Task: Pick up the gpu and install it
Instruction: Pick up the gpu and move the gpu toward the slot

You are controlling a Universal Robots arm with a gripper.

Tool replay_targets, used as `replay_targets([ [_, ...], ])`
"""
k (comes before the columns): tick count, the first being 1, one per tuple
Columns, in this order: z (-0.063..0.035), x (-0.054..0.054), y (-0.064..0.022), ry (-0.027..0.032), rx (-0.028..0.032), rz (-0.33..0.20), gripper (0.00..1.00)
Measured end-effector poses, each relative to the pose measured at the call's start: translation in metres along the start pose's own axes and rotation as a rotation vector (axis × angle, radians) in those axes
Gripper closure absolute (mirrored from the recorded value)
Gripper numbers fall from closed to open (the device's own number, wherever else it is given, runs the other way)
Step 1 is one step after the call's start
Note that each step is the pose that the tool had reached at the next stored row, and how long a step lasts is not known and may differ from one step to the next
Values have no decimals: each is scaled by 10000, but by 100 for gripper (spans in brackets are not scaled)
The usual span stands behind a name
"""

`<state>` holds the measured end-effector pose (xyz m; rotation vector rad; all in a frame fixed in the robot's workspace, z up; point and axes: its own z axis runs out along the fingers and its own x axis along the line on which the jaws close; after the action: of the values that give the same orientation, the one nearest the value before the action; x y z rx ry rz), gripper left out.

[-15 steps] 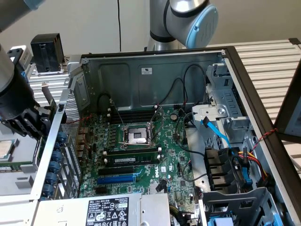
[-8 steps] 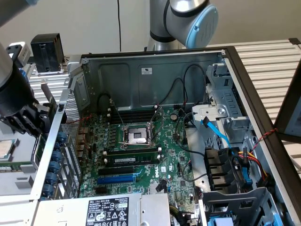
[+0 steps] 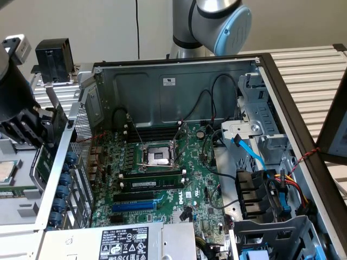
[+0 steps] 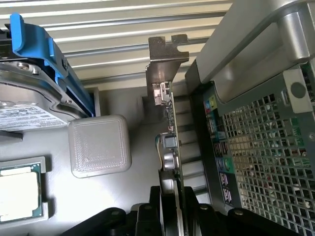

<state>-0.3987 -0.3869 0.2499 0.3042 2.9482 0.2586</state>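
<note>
At the exterior view's far left, a loose CPU sits in a tray. Just right of it, outside the case's perforated rear wall, the black gripper is clamped on the gpu. The card is seen edge-on, with its silver bracket pointing away from the fingers. Further right, the green motherboard lies inside the open case, well apart from the card, and cabled drive bays stand beyond it.

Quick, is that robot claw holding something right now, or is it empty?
Gripper: closed on the gpu, which sits edge-on between its fingers, beside the computer case.
</note>
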Motion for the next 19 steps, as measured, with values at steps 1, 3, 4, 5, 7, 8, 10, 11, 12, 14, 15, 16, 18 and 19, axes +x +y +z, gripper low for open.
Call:
replay_targets([
  [1,-22,-3,4,9,1,2,70],
  [3,-40,-7,7,63,13,17,70],
  [4,-40,-7,5,113,27,43,70],
  [5,-41,-6,5,156,40,74,70],
  [7,-42,-7,3,215,57,114,70],
  [8,-43,-7,1,245,67,131,70],
  [10,-43,-7,0,283,78,155,70],
  [11,-44,-7,0,294,83,164,70],
  [12,-44,-8,0,295,83,164,70],
  [14,-44,-9,-1,296,83,164,70],
  [15,-44,-9,-1,296,82,164,70],
  [16,-44,-10,-4,296,82,164,70],
  [18,-45,-11,-10,296,84,164,68],
  [19,-46,-12,-14,295,84,164,62],
])
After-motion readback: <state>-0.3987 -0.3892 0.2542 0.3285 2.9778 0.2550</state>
